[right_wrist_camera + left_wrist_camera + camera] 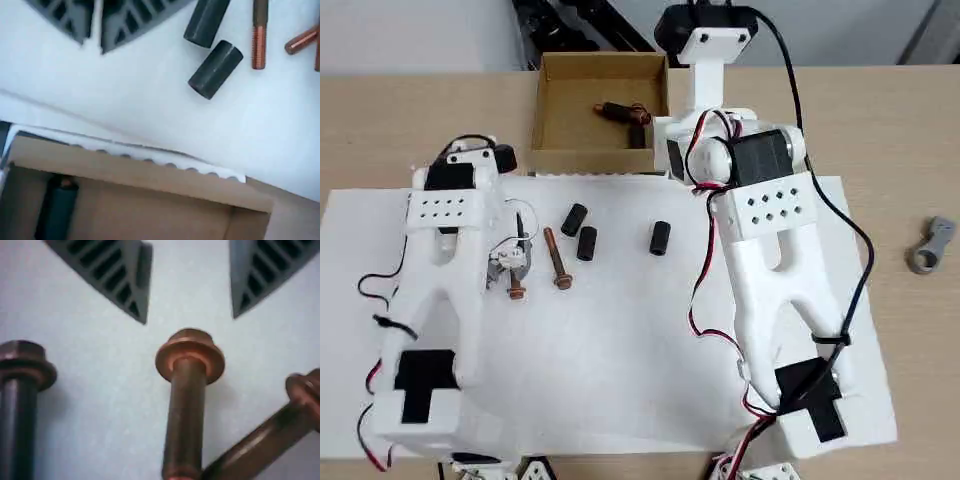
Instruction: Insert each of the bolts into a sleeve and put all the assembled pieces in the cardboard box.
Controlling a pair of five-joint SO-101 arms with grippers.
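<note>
My left gripper [190, 305] [512, 262] hovers open just above the white mat, its two dark fingertips [120, 280] either side of the head of a copper bolt [189, 390]. A second bolt [272, 432] leans against that one, and a darker bolt [20, 400] lies beside it. A loose bolt [557, 258] lies next to that gripper. Three black sleeves [574, 218] [587, 243] [661, 238] lie mid-mat. My right gripper [97, 22] [672, 160] is shut and empty near the cardboard box [548, 110] [150, 175], which holds an assembled piece [623, 113] [57, 210].
A white mat [620, 360] covers the wooden table. A small grey part [931, 245] lies on the bare wood at the far right. Two of the sleeves [216, 69] and a bolt tip [259, 45] lie close to the right gripper.
</note>
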